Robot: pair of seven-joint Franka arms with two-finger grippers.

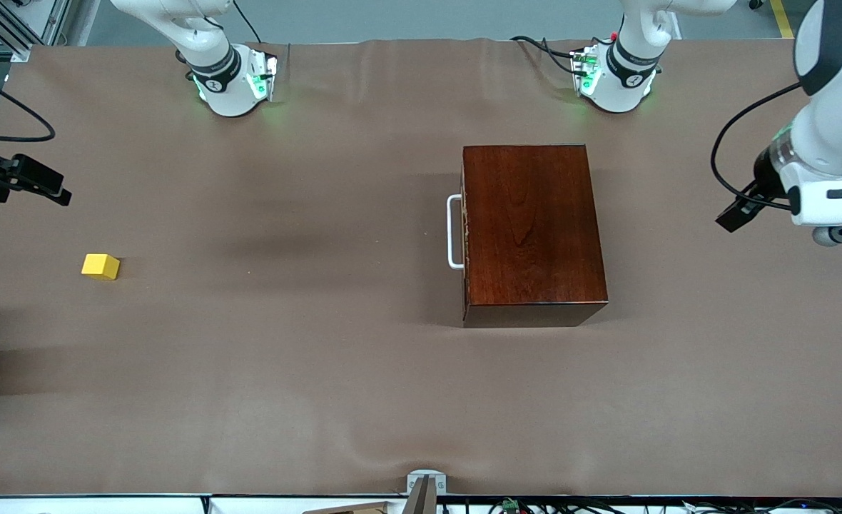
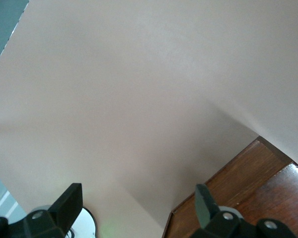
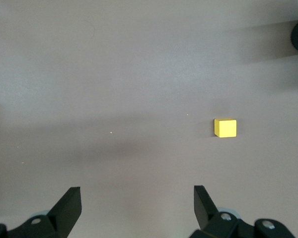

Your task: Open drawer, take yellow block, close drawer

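Brown cloth-covered table, grey bracket at its near edge

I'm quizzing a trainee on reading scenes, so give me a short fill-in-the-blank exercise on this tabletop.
1. The drawer of the glossy dark reddish-brown wooden box is fully ____.
2. The small bright yellow block rests on the brown ____, toward the right arm's end.
3. The drawer's loop handle is coloured ____.
4. The fingers of the right tool, above the table near the block, are ____; the left tool matches.

Missing words: shut; table; white; open
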